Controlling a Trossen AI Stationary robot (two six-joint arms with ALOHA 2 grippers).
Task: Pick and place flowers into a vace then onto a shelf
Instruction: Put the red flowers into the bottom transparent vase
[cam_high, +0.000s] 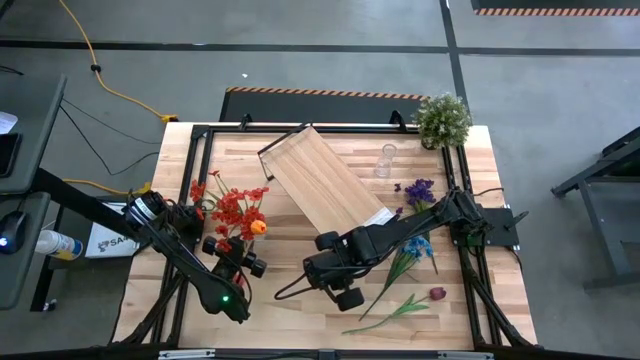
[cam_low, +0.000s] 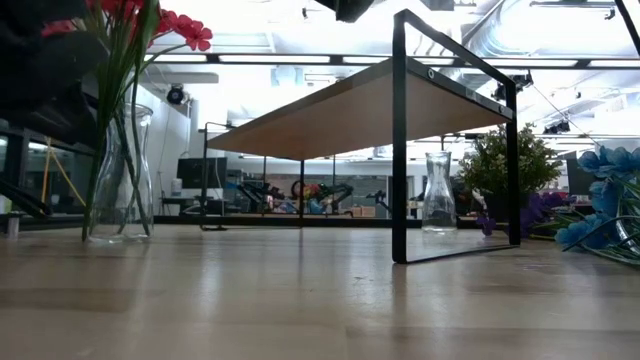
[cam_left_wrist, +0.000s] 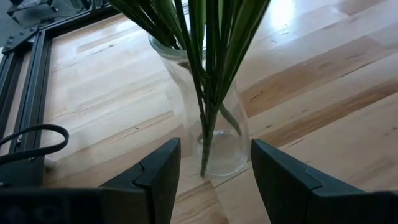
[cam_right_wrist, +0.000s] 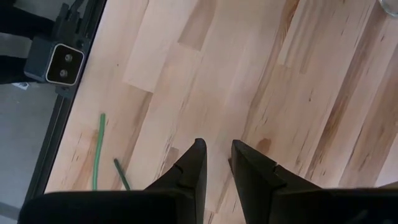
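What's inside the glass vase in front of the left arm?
The vase holds several green flower stems reaching its bottom; red blooms top them. Water can't be judged.
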